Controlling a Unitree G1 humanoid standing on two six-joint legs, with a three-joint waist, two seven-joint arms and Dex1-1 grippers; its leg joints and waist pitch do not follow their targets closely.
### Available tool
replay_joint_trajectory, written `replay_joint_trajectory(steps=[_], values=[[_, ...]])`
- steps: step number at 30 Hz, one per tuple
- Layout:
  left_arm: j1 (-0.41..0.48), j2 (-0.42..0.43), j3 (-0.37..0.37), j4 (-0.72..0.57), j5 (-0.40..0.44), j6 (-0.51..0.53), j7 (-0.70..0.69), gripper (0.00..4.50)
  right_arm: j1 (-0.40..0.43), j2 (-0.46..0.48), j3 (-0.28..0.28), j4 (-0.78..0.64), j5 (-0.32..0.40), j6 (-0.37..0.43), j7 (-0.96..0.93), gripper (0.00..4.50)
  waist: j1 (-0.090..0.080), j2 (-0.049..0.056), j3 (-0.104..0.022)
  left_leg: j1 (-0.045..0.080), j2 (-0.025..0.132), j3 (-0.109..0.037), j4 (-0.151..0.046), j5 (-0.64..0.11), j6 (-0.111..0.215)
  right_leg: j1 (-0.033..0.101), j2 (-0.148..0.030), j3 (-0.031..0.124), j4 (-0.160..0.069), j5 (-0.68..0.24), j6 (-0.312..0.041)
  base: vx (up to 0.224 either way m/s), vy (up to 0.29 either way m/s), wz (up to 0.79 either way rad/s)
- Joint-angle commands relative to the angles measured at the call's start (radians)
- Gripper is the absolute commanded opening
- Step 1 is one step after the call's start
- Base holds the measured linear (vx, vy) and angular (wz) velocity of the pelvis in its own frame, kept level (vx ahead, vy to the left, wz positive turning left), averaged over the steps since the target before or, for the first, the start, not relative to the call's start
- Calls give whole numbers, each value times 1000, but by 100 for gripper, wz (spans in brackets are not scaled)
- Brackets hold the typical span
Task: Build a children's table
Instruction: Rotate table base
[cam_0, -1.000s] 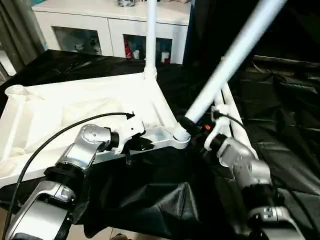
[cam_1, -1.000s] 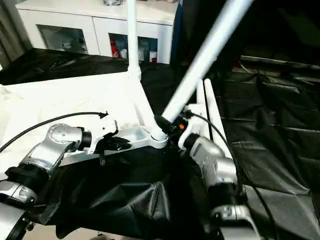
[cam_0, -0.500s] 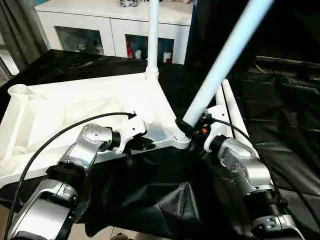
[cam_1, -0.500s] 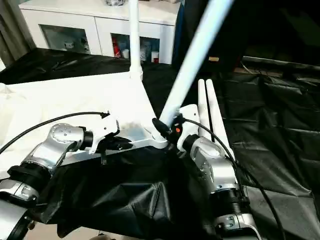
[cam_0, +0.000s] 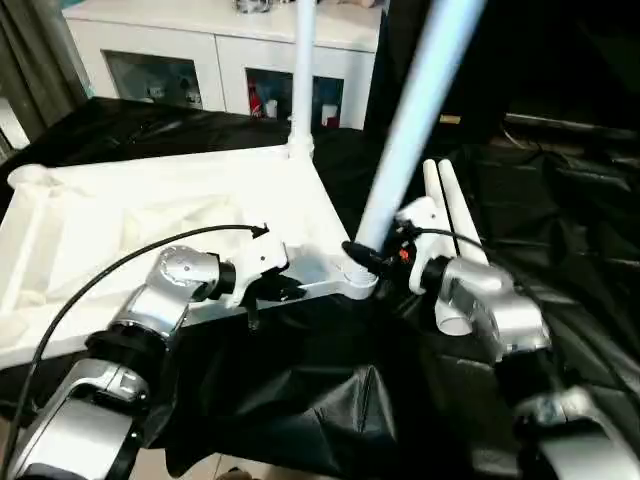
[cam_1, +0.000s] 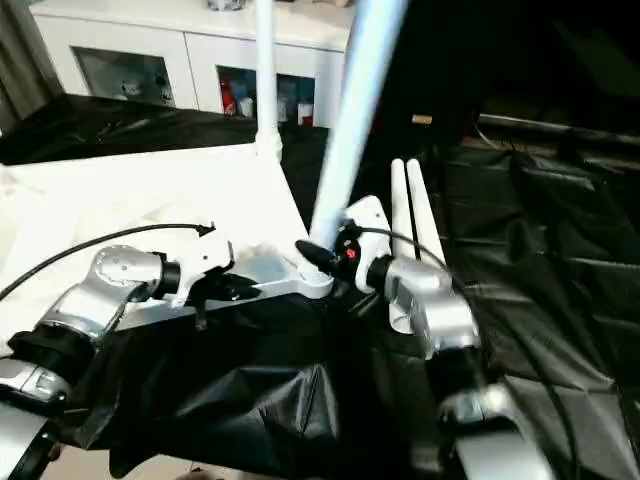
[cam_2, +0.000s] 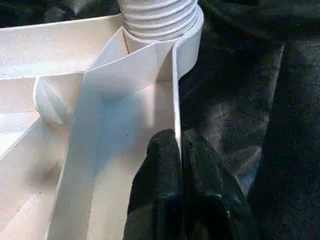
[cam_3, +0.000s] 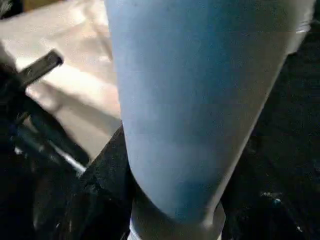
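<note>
Your upturned table top (cam_0: 150, 215) fills the left half of the head view on the black cloth (cam_0: 300, 400), its left edge cut off by the frame, and your left gripper (cam_2: 180, 165) has its fingers pinched tight on the thin near rim beside the corner socket (cam_2: 160, 20). Your right gripper (cam_0: 365, 258), at frame centre, is closed around the base of the leaning leg (cam_0: 415, 110), whose upper end runs off the top edge, though whether its foot is seated in the socket is hard to make out. A second leg (cam_0: 302, 70) stands upright at the far corner, also cropped at the top, and two spare legs (cam_0: 450, 205) lie partly hidden behind your right wrist.
</note>
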Motion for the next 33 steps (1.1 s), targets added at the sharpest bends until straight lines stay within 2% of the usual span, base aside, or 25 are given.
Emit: replay_joint_trajectory(steps=[1,2,3,5,7,9,10,16,17,18,19,20,21,22,23,24,25,26,27,29,32,33], values=[[-1,1,7,-51,-5,-12,4,0,33,3,69,68,-40,34,56,191,1,-3,-64,9,60,-19,-74,-171,24,49,-104,62,-88,-288,-169,0,0,0],[5,3,6,-58,-4,-11,2,0,27,1,75,82,-47,27,65,191,1,-3,-64,10,60,-18,-73,-170,25,47,-102,62,-88,-279,-170,0,0,0],[14,7,4,-72,-4,-8,-1,0,17,-3,86,105,-61,16,80,191,-3,-10,-61,9,60,-18,-75,-173,29,46,-101,61,-86,-274,-175,0,0,0],[18,8,4,-78,-4,-6,-3,0,13,-3,88,116,-67,8,86,191,-2,-8,-60,10,60,-18,-76,-180,28,45,-101,62,-89,-280,-174,0,0,0],[23,11,5,-87,-5,-2,-4,0,5,-2,90,135,-69,-1,94,191,-4,-19,-57,11,59,-18,-77,-203,23,44,-102,62,-93,-319,-162,0,0,0],[26,13,5,-93,-6,2,-4,0,1,-1,92,149,-68,-6,105,191,-4,-16,-57,12,61,-20,-78,-209,22,43,-103,62,-94,-334,-160,0,0,0],[29,14,5,-98,-7,3,-5,0,2,0,94,156,-67,-8,112,191,-5,-20,-55,12,61,-20,-80,-212,21,43,-101,62,-94,-336,-158,0,0,0],[40,19,8,-126,-8,19,-6,0,7,11,77,185,-65,-17,118,191,-7,-18,-52,14,62,-22,-84,-235,16,41,-102,63,-96,-351,-161,0,0,0],[41,18,8,-129,-7,22,-5,0,2,20,41,196,-43,-13,91,191,-8,-18,-51,14,62,-22,-84,-241,15,41,-104,64,-97,-359,-161,0,0,0],[43,18,8,-133,-7,26,-3,0,-1,29,5,203,-20,-7,64,191,-6,-12,-52,17,63,-24,-85,-247,12,40,-105,64,-98,-366,-163,0,0,0],[43,17,9,-137,-6,30,1,0,-3,43,-58,211,23,9,15,191,-9,-13,-50,18,63,-24,-87,-263,8,39,-104,65,-101,-378,-164,0,0,0],[43,17,9,-137,-6,30,1,0,-3,43,-58,211,23,9,15,191,-9,-14,-51,19,63,-24,-87,-271,4,38,-105,65,-102,-388,-163,0,0,0],[41,16,11,-132,-3,29,9,0,7,51,-96,207,51,20,-17,191,-9,-4,-50,23,64,-26,-89,-283,-2,36,-104,64,-104,-391,-165,0,0,0],[36,14,13,-124,-1,27,19,0,24,58,-127,198,72,24,-47,191,-10,-3,-50,22,65,-25,-89,-288,-4,36,-103,65,-105,-387,-165,0,0,0],[34,13,14,-121,0,27,23,0,33,61,-140,193,80,24,-61,191,-10,-6,-50,22,66,-26,-90,-291,-7,37,-103,65,-105,-384,-165,0,0,0],[32,12,15,-118,1,28,25,0,38,63,-146,192,83,23,-69,191,-9,-1,-51,23,65,-27,-91,-300,-12,36,-103,64,-104,-382,-166,0,0,0],[31,12,15,-116,1,28,25,0,39,64,-148,192,85,22,-72,191,-10,-4,-51,23,64,-26,-91,-304,-13,37,-103,64,-104,-381,-166,0,0,0],[27,10,16,-111,2,27,29,0,57,66,-153,177,88,24,-78,191,-9,-4,-51,22,64,-26,-91,-301,-12,38,-103,64,-104,-379,-168,0,0,0],[23,9,16,-106,4,26,33,0,77,69,-154,158,89,24,-82,191,-8,5,-50,22,65,-27,-92,-302,-15,37,-103,65,-105,-375,-167,0,0,0],[14,4,16,-94,10,23,48,0,118,77,-154,113,88,24,-90,191,-6,1,-51,22,65,-27,-94,-306,-16,38,-103,65,-106,-374,-162,0,0,0],[-3,-7,19,-73,15,21,74,0,172,103,-171,36,103,31,-133,191,1,8,-54,24,64,-25,-95,-284,-13,39,-103,66,-104,-332,-164,0,0,0],[-6,-9,20,-69,15,21,77,0,177,105,-172,28,107,32,-139,191,0,7,-54,24,64,-25,-96,-286,-12,39,-103,66,-105,-334,-166,0,0,0]])
